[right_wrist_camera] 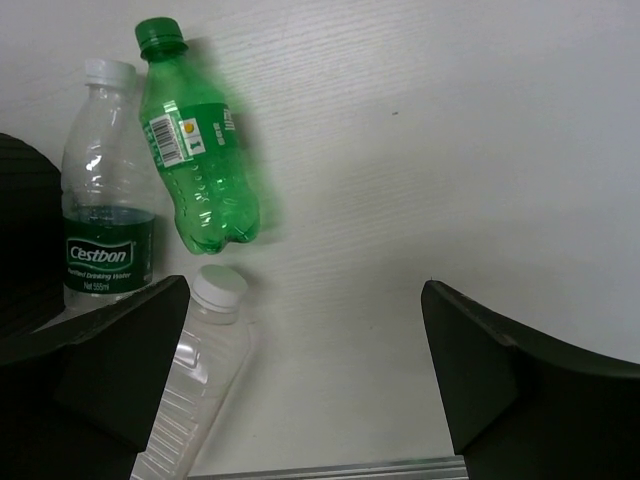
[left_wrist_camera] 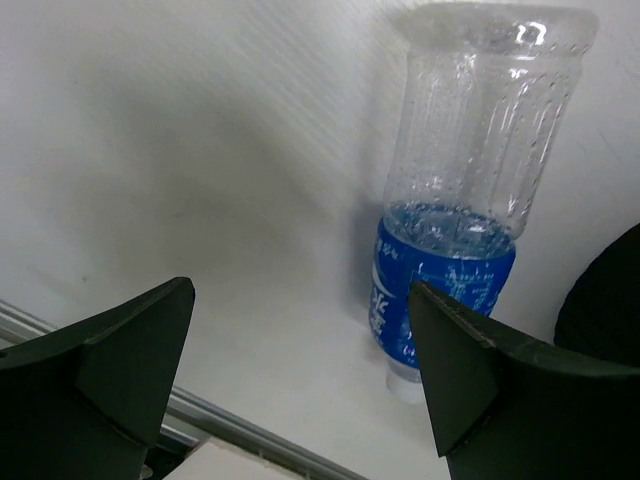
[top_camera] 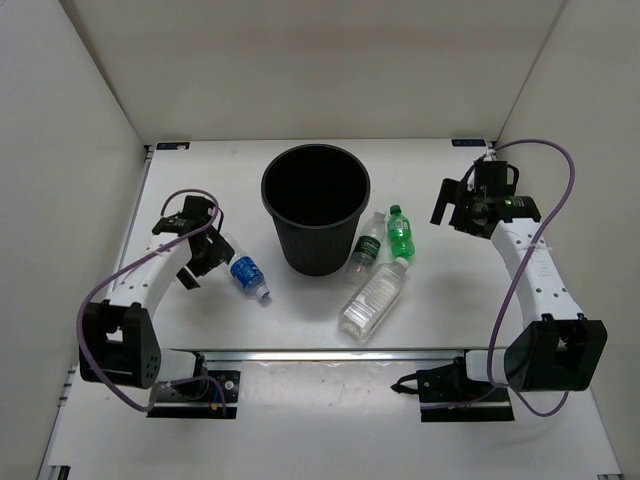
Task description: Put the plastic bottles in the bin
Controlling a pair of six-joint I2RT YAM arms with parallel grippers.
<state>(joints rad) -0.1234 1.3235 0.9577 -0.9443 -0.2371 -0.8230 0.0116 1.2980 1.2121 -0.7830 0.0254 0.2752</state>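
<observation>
Our left gripper [left_wrist_camera: 300, 290] and right gripper [right_wrist_camera: 305, 283] both gape, released. We see the ribbed clear bottle [top_camera: 372, 298] lying near the front edge of the white tabletop [top_camera: 450, 310], close to the tapered black bin [top_camera: 310, 250].

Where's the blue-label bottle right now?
In the top view, the blue-label bottle lies left of the bin, just beside the open left gripper.

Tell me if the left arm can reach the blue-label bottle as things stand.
Probably yes. The left gripper hangs open just short of the blue-label bottle, which lies on the table with nothing between them; the bin stands off to the side.
</observation>
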